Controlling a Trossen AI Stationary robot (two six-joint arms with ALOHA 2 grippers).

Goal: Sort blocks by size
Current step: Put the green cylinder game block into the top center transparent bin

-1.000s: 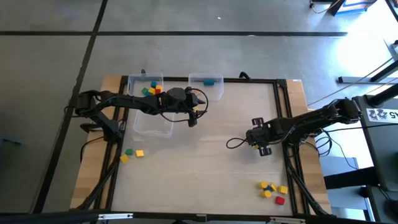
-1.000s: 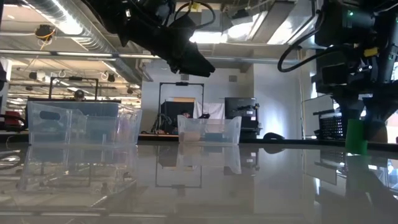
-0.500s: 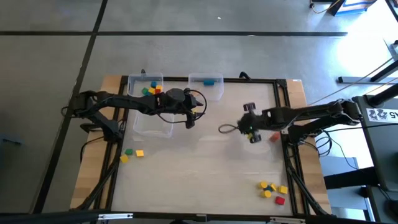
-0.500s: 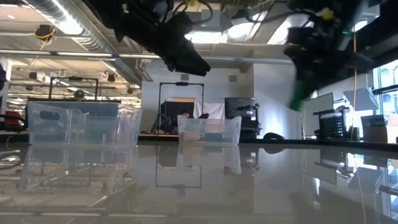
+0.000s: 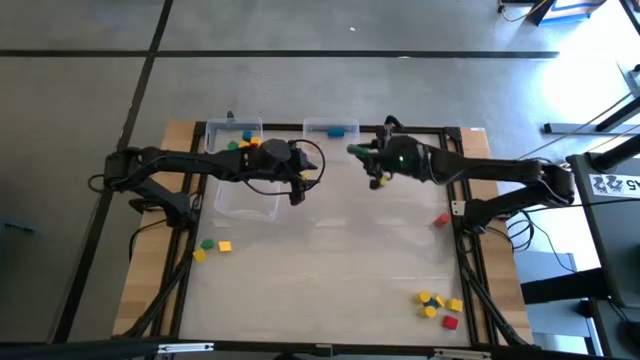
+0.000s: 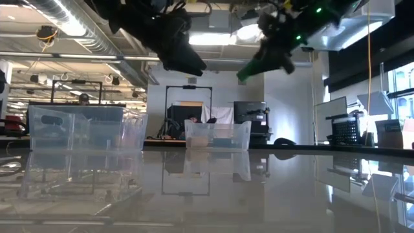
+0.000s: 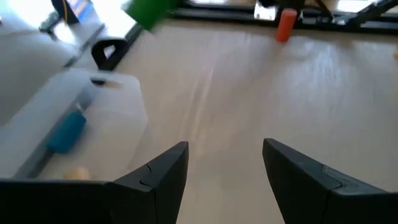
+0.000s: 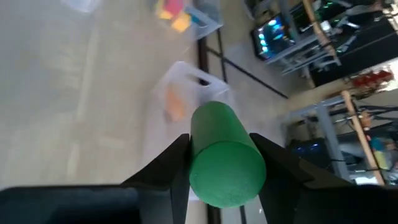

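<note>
My right gripper [image 5: 366, 155] is shut on a green cylinder-shaped block [image 8: 224, 155], high above the table just right of the small clear bin [image 5: 333, 138] at the far edge, which holds a blue block [image 5: 337, 130]. In the low view the green block [image 6: 249, 68] sticks out of the fingers. My left gripper [image 5: 296, 192] is open and empty to the right of the large clear bin [image 5: 247, 190]. Loose blocks lie at the near left [image 5: 214, 246] and near right [image 5: 437, 304], and a red one [image 5: 440, 220] at the right. My right gripper pinches the green block's round side [image 8: 202, 140] between its two fingers, which lie along the block. One flat end [image 8: 225, 177] faces the wrist. The fingers point toward the table's left, slanting down. The block is lifted clear, its free end [image 6: 244, 72] tilted down.
A third clear bin [image 5: 237, 142] at the far left holds several coloured blocks. The table's black frame [image 5: 452, 180] runs along its edges. In the left wrist view the small bin [image 7: 118, 118] with the blue block [image 7: 65, 134] lies at the left. The table's middle [image 5: 340, 250] is bare.
My right gripper has risen and gone from the table's right-middle toward the far edge and left, toward the small bin. It has tipped from pointing down to slanting leftward, carrying the green block, which stood upright a second ago. My left gripper has drifted slightly left.
</note>
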